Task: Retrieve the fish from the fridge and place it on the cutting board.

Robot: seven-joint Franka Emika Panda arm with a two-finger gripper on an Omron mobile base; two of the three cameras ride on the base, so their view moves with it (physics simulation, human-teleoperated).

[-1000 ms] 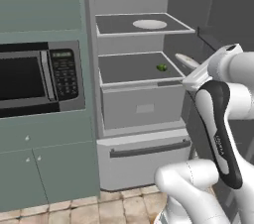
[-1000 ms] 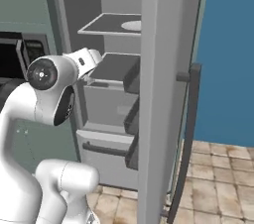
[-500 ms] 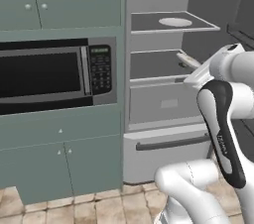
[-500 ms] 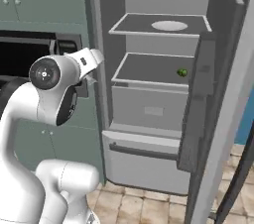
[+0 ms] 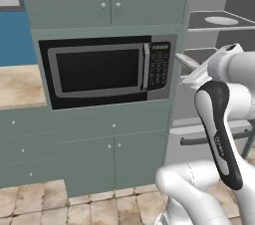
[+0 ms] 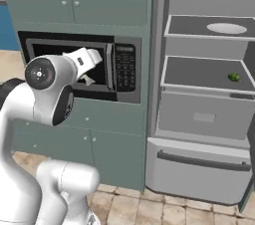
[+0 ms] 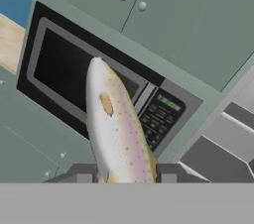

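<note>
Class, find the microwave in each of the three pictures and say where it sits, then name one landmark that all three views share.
Left base view: the microwave sits centre-left, under the cabinet doors.
Right base view: it is at left of centre, partly hidden by the arm, beside the fridge.
Hand view: it runs across the middle, behind the fish held in the gripper.
Shared landmark: the microwave's keypad, on the side nearest the fridge.

Both base views look forward from behind the arm, left and right, sharing the microwave (image 5: 107,70) (image 6: 79,67) front and the open fridge (image 5: 219,69) (image 6: 206,99). The hand view sits closer, tilted, facing the microwave (image 7: 99,89).
</note>
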